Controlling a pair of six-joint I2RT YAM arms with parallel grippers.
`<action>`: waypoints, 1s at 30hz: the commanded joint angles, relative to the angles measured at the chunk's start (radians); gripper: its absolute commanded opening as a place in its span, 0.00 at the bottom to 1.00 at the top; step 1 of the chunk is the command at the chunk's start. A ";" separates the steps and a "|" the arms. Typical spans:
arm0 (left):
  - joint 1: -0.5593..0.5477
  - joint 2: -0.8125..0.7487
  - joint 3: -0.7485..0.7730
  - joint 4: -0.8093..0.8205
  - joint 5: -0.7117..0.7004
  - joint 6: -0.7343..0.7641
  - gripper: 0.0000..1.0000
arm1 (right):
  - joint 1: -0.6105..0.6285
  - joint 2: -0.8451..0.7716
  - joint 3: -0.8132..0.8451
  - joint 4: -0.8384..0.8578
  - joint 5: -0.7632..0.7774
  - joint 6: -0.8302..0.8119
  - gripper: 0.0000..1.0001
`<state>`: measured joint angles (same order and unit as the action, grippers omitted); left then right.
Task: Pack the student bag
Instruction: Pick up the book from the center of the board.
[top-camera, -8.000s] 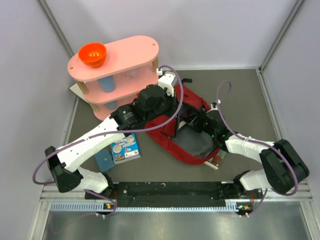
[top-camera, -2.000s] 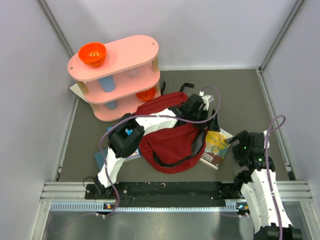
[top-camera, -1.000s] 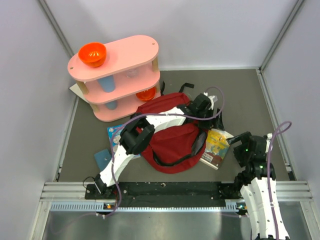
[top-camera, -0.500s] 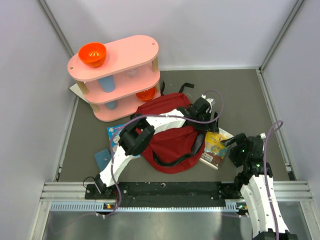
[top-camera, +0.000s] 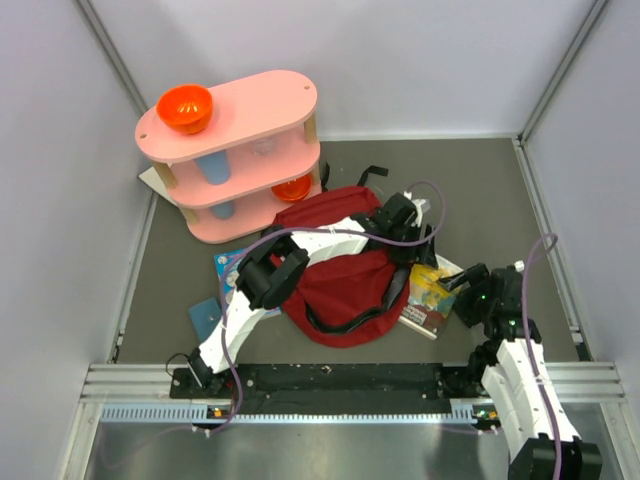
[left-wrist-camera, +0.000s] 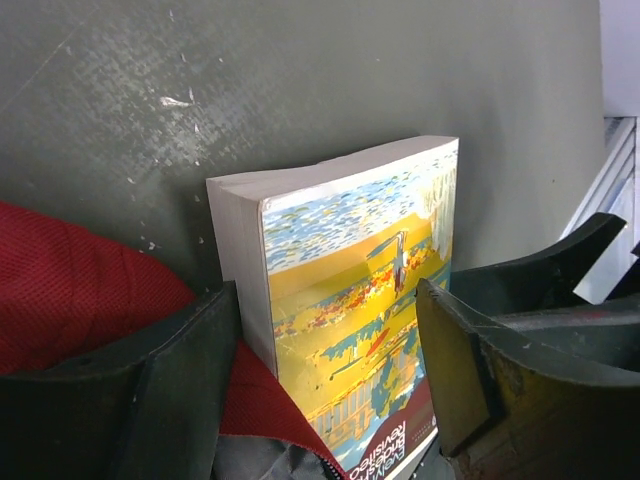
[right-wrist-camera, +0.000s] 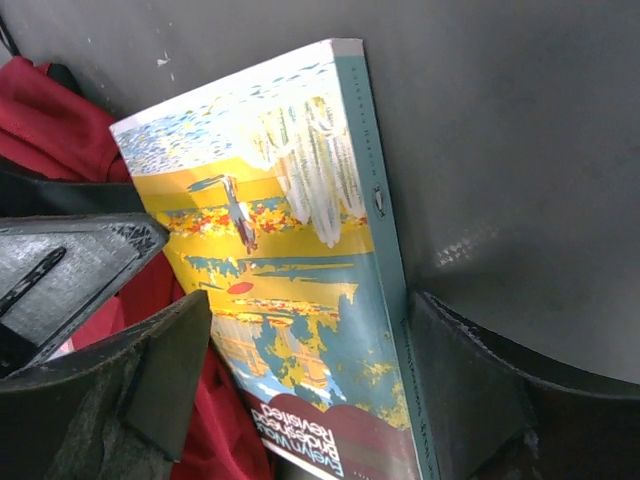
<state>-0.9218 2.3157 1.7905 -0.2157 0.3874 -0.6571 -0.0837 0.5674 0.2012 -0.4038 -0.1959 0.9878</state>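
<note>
Right gripper (right-wrist-camera: 310, 310) has slid in toward the book (top-camera: 432, 295) over the last second; left gripper (left-wrist-camera: 328, 300) now hangs over it too. Both sets of fingers are open, straddling the cover, nothing held. Bag (top-camera: 345, 280) lies mid-table, its right edge touching the book. Suggest one arm pinches the book's free edge while the other holds the bag mouth open.

The left arm (top-camera: 310, 240) and right arm (top-camera: 520, 382) are both glossy white shells between chunky black joints, each trailing a looping purple cable (top-camera: 428, 184), and the left claw (left-wrist-camera: 325, 300) and right claw (right-wrist-camera: 308, 300) have thick matte-black fingers (left-wrist-camera: 130, 400).
</note>
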 joint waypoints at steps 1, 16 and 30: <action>-0.014 -0.007 0.003 0.024 0.134 -0.033 0.73 | -0.013 -0.009 -0.020 0.049 -0.028 -0.008 0.76; -0.014 -0.047 0.013 0.098 0.163 -0.041 0.00 | -0.013 -0.162 0.055 -0.107 0.052 -0.017 0.76; 0.064 -0.372 -0.084 0.335 0.284 -0.105 0.00 | -0.013 -0.241 0.447 -0.329 0.283 -0.158 0.98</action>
<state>-0.8883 2.1578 1.7229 -0.1055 0.5735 -0.6975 -0.0898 0.3492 0.5625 -0.7048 0.0536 0.8940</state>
